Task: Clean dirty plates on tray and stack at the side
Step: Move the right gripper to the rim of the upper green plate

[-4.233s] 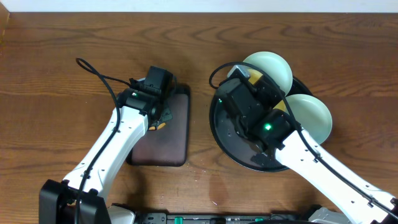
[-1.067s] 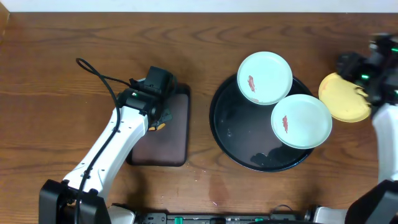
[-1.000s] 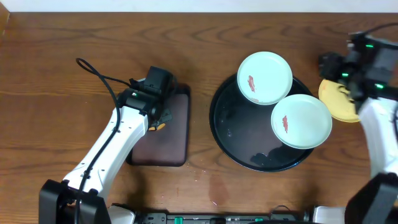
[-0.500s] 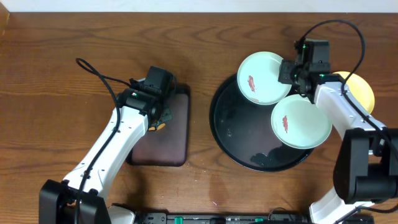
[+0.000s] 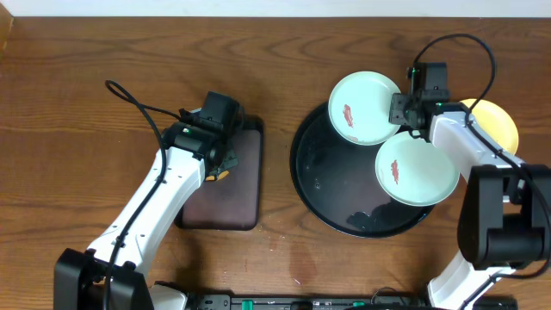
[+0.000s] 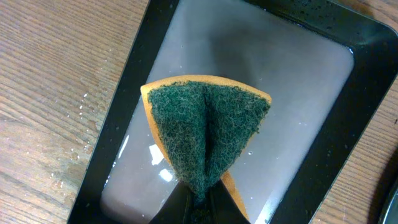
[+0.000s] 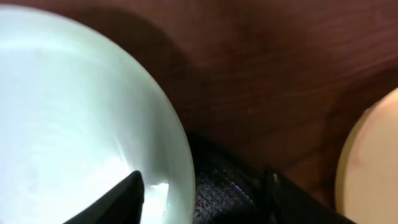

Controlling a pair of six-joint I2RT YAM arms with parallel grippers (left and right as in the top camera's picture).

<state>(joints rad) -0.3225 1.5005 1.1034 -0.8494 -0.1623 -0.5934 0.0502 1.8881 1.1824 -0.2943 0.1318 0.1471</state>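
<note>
While the right end effector (image 5: 403, 110) sits at the right-hand rim of the upper mint plate (image 5: 366, 108), its jaws stand apart and nothing is gripped; one finger (image 7: 127, 193) lies over the plate's inner face and the other outside the rim. The left end effector (image 6: 198, 202) is pinched narrow on a green-and-yellow sponge (image 6: 205, 134), held above the water-filmed rectangular tray (image 6: 367, 93). Both mint plates rest on the round black tray (image 5: 331, 185); the upper one overhangs its far rim and the lower mint plate (image 5: 417, 168) overhangs its right rim. Each shows a reddish smear, so cleaning is judged not yet done. The two mint plates meet edge to edge, and which rides over the other cannot be told. The yellow plate (image 5: 498, 125) lies off the tray on the wooden surface (image 5: 86, 77), partly hidden by the right arm. Risks noted: a pinch on so thin and glossy a rim could slip, dropping the plate onto the tray; lifting the upper plate may drag or tip its neighbour where they touch; an overhanging plate, pressed near its outer edge, could pivot off the tray; the right arm passes close above the yellow plate and could knock it; the wet sponge may drip across the surface in transit.
</note>
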